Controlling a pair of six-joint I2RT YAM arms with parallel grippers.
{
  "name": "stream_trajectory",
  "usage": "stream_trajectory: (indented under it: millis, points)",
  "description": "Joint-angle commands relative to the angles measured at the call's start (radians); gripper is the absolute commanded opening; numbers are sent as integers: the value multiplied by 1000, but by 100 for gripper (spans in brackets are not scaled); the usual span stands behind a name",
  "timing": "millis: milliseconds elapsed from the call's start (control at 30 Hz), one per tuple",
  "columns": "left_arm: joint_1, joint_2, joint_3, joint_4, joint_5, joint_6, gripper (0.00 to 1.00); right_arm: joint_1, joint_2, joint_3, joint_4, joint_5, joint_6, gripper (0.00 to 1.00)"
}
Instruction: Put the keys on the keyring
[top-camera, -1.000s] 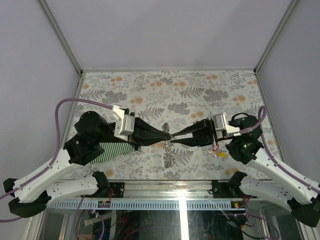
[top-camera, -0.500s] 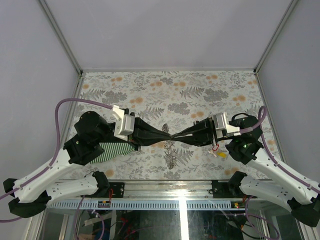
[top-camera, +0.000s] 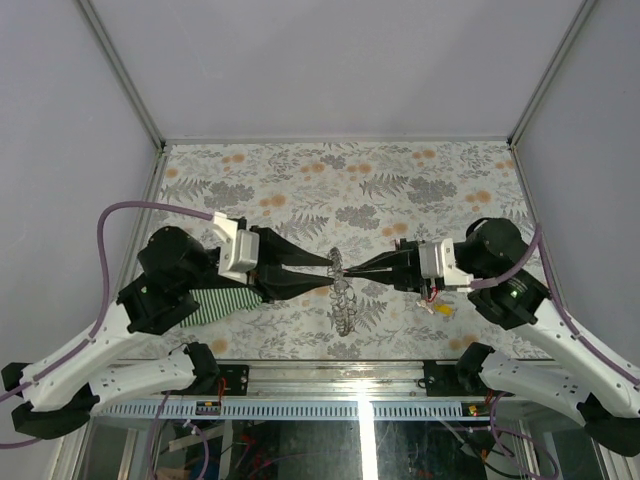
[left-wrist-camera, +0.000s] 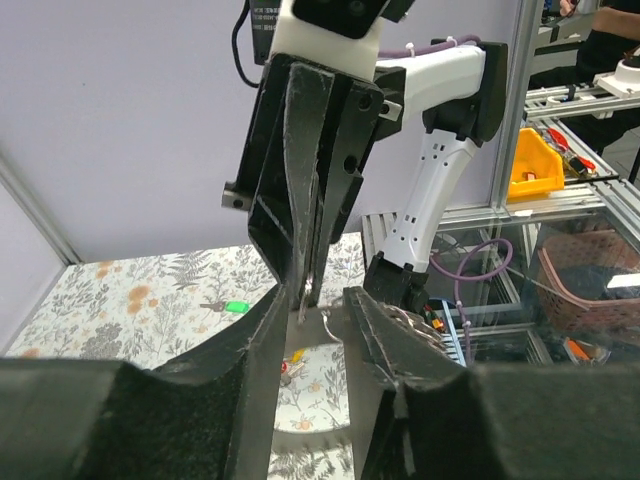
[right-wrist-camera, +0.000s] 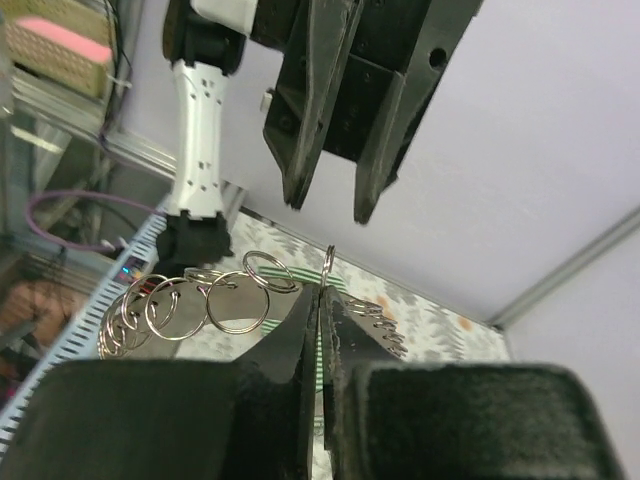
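The keyring (top-camera: 343, 297) is a floppy chain of linked silvery rings. My right gripper (top-camera: 346, 272) is shut on one ring and the rest hangs down over the table. In the right wrist view the pinched ring (right-wrist-camera: 328, 262) stands up between my shut fingertips, with loops (right-wrist-camera: 190, 300) drooping to either side. My left gripper (top-camera: 329, 273) is open and empty, its jaws either side of the right fingertips. In the left wrist view my left gripper (left-wrist-camera: 318, 305) frames the right gripper's tip (left-wrist-camera: 303, 292). A green key (left-wrist-camera: 236, 307) and red and yellow keys (left-wrist-camera: 290, 362) lie on the table; the red and yellow keys also show in the top view (top-camera: 438, 306).
A green striped cloth (top-camera: 226, 301) lies under the left arm. The floral table cover (top-camera: 340, 180) stretches behind the grippers, with grey walls on three sides. The metal frame rail (top-camera: 330, 372) runs along the near edge.
My left gripper has opened and let go of the keyring. The chain now hangs from the right gripper alone. Both arms have shifted slightly.
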Motion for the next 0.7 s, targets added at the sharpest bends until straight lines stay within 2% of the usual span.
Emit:
stream_trajectory:
  millis: [0,167,467,667]
  points:
    - [-6,-69,-1,-52,-73,10,30,7,-47,108,-228,63,-340,0]
    - [-5,-104,3,-103,-136,5,31,7,-63,119,-289,94,-513,0]
    - [-5,-92,4,-117,-160,-3,31,8,-69,119,-386,177,-797,0]
    - [-5,-81,5,-117,-159,4,31,7,-65,140,-421,198,-831,0]
